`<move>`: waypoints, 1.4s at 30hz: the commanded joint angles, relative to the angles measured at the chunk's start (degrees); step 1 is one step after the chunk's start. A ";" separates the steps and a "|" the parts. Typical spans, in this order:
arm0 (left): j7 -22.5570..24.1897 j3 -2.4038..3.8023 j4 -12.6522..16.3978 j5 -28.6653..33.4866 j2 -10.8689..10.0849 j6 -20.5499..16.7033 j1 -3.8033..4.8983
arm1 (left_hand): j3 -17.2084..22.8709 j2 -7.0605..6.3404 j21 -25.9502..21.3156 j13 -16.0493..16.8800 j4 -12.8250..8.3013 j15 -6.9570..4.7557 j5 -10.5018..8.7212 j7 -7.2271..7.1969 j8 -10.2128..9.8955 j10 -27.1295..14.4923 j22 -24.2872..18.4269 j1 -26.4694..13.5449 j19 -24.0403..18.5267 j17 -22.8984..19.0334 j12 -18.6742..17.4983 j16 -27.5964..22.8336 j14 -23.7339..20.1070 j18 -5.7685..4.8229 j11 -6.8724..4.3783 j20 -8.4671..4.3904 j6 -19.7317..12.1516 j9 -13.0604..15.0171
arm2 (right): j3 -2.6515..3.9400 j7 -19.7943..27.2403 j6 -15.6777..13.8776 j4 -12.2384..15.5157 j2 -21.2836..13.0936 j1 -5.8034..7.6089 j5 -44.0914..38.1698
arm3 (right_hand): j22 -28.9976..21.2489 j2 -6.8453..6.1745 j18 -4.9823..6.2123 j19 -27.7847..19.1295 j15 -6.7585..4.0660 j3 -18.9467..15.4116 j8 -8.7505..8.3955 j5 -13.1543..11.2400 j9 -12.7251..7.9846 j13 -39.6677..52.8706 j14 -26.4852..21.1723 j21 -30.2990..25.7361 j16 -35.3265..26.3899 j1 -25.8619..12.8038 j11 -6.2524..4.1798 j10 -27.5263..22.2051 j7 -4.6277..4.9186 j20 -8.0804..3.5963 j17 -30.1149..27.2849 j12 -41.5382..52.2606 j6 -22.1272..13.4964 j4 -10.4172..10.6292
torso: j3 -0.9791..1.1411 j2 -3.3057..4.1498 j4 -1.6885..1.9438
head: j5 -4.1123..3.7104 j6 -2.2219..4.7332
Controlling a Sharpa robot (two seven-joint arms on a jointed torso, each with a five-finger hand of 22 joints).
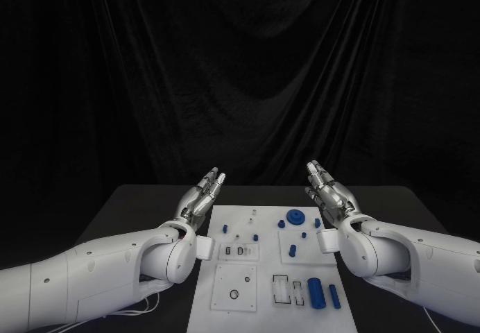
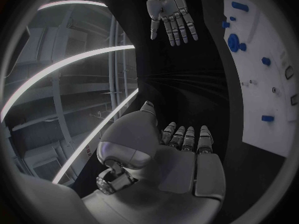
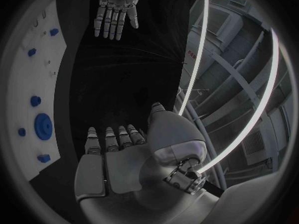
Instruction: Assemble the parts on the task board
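The white task board lies in the middle of the black table. On it sit a round blue gear-like part, small blue pegs and two blue cylinders near the front right. My left hand is raised above the board's far left corner, fingers straight and side by side, holding nothing. My right hand is raised above the far right corner, likewise flat and empty. The left wrist view shows the left palm, the right hand opposite and the board. The right wrist view shows the right palm, the left hand and the gear.
Recessed slots and outlines mark the board's near half, with a ring-shaped outline at the front left. Black table surface runs on both sides of the board. A dark curtain hangs behind.
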 commanded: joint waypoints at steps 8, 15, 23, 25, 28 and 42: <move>8.95 -2.54 -1.02 4.12 0.11 17.48 2.07 | 0.00 0.33 -0.35 -0.07 0.76 0.36 1.18 0.06 0.27 -0.09 -0.06 3.18 0.04 -0.07 -0.20 -0.21 -0.02 0.86 0.27 1.68 0.92 0.17 | -3.43 -2.18 19.83 -1.46 0.15 3.66 7.07 | -0.10 -0.67 1.15 -0.02 5.04 -0.81 0.33 0.27 0.29 -0.08 -0.03 -0.21 -0.20 6.15 4.49 -0.08 0.74 3.88 -0.09 -0.27 1.42 0.37 | 0.01 0.09 0.04 | 0.00 -0.01; 10.49 -3.72 -1.43 4.88 0.13 21.06 2.85 | 0.96 -0.06 -0.35 -0.07 0.74 0.92 9.74 0.88 0.45 -0.09 -0.06 9.64 0.04 -0.07 -0.20 -0.21 -0.02 1.02 0.77 2.55 2.30 0.34 | -5.74 -2.74 26.72 -2.33 0.22 5.93 9.46 | 4.11 -1.14 1.35 9.80 10.97 0.61 0.57 4.47 0.52 -0.08 2.91 6.87 2.88 12.42 7.68 -0.08 2.36 7.57 1.86 -0.27 2.47 -4.00 | 0.01 0.09 0.04 | 0.00 -0.01; 13.26 -3.73 -7.92 -8.21 1.11 25.62 2.67 | 2.79 -0.29 -0.35 -0.01 -1.37 1.50 19.53 3.70 1.59 0.04 -0.06 18.35 0.04 -0.07 -0.15 -0.21 -0.02 1.07 1.14 3.77 7.20 0.96 | -5.75 0.02 30.68 -2.76 -5.00 5.39 -4.57 | 6.61 -0.86 0.70 25.49 12.23 1.20 2.01 8.23 1.12 0.47 11.67 14.17 8.25 17.30 11.39 0.36 3.90 7.62 4.80 1.02 5.56 -8.19 | -0.11 1.68 1.01 | -1.61 -4.20; 13.95 -3.73 -7.49 -9.71 0.44 25.24 2.66 | 3.88 -0.21 -0.27 0.42 -0.87 1.54 20.41 3.75 2.78 1.38 0.01 19.62 0.11 -0.07 0.33 -0.21 -0.02 1.12 1.09 4.02 10.40 1.28 | -5.75 0.18 29.99 -2.57 -5.38 5.40 -4.71 | 8.41 -0.93 1.15 34.36 11.48 1.75 2.83 9.57 1.47 1.34 23.60 18.81 16.17 19.61 12.59 1.84 4.92 7.04 8.39 3.84 7.39 -9.81 | -0.16 1.65 1.07 | -2.05 -5.14; 14.76 -3.73 -7.01 -11.43 -0.42 24.54 2.65 | 5.67 -0.67 -0.04 1.13 -1.16 1.89 21.12 3.79 2.96 3.89 0.19 21.62 0.37 -0.07 1.89 -0.21 -0.02 1.08 1.92 4.44 11.23 1.32 | -5.75 0.11 29.10 -2.32 -5.89 5.45 -5.63 | 9.44 -1.16 1.16 40.28 11.36 2.61 3.82 10.69 1.86 2.64 32.16 21.70 21.71 22.74 14.72 4.82 6.36 6.85 9.89 9.39 9.84 -11.89 | -0.23 1.95 1.22 | -2.32 -5.77; 15.60 -3.74 -5.84 -14.90 -4.53 23.48 2.63 | 10.51 -3.15 1.13 1.41 -0.93 3.62 22.19 3.48 2.75 4.31 0.90 24.69 2.12 0.16 4.45 0.07 0.39 1.05 3.24 7.30 12.00 1.39 | -5.74 -9.67 18.79 -1.49 -7.73 9.47 -37.22 | 21.14 -4.57 1.51 59.89 3.86 5.47 11.76 3.29 5.92 5.20 60.19 43.28 40.35 29.08 14.82 26.93 13.42 0.05 12.72 33.90 35.68 -16.86 | -0.70 2.92 1.17 | -0.49 -11.73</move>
